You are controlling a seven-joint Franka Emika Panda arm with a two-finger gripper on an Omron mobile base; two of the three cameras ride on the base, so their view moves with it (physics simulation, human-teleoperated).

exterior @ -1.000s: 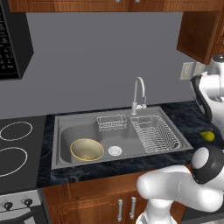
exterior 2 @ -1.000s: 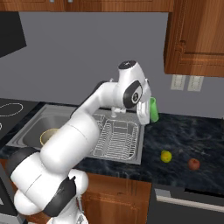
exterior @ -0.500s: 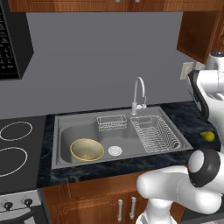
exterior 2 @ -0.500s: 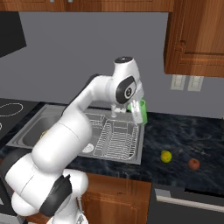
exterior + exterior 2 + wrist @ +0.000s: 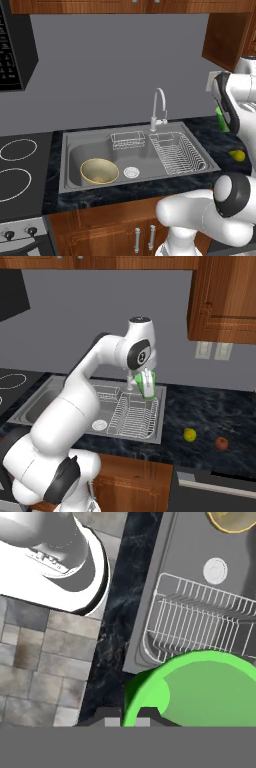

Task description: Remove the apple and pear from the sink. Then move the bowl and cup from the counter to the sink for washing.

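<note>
My gripper (image 5: 146, 387) is shut on the bright green cup (image 5: 147, 383), holding it in the air over the right end of the sink (image 5: 35, 402), above the wire rack (image 5: 134, 416). In the hand view the cup (image 5: 200, 697) has its rim pinched between the dark fingertips (image 5: 111, 718). In the left base view the cup (image 5: 221, 119) peeks out from behind the arm. The pale yellow bowl (image 5: 100, 171) lies in the sink's left basin (image 5: 75, 155), beside the drain (image 5: 131, 172). The pear (image 5: 189, 434) and the apple (image 5: 221, 443) rest on the dark counter (image 5: 210, 411) to the right of the sink.
A curved chrome faucet (image 5: 159, 107) stands behind the sink, with a small wire basket (image 5: 127, 141) in front of it. A stovetop (image 5: 20, 165) lies to the left. A wooden wall cabinet (image 5: 220, 296) hangs above the counter on the right.
The arm has swung to the left with the cup in its grip, from above the counter to above the sink's wire rack. The bowl and the fruits have not moved.
</note>
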